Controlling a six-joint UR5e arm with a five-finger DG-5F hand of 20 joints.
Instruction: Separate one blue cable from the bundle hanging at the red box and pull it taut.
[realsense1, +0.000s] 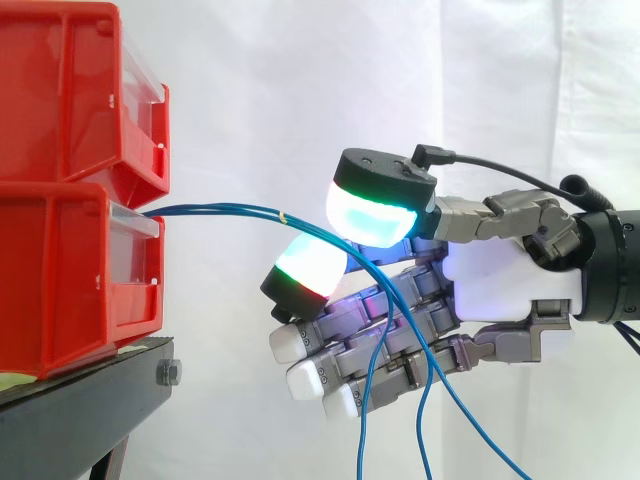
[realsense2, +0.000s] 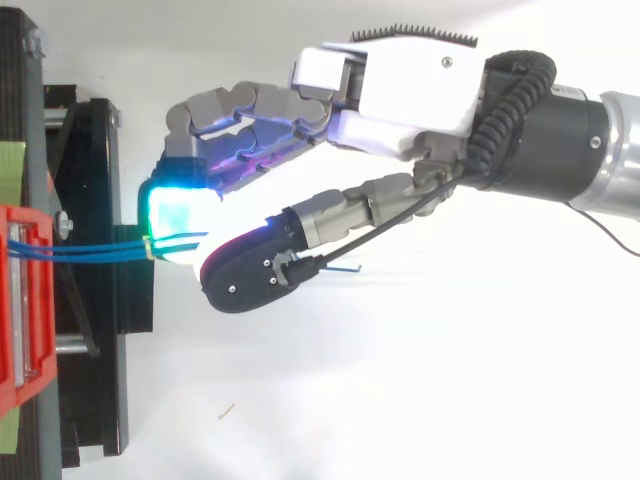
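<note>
The cables (realsense1: 220, 211) are leaving the lower bin (realsense1: 60, 290) and running nearly level to a small yellow tie (realsense1: 284, 216). From there they are passing into the hand (realsense1: 500, 275), which is hiding part of their run. Whether the hand is gripping them or only lying around them, I cannot tell. Lower down, loose strands are hanging across the fingers and are being cut off by the bottom edge of the side view. A second bin (realsense1: 60, 90) is sitting on the lower bin. Both are resting on the black stand (realsense1: 90, 415), with the white curtain (realsense1: 260, 90) hanging behind.
</note>
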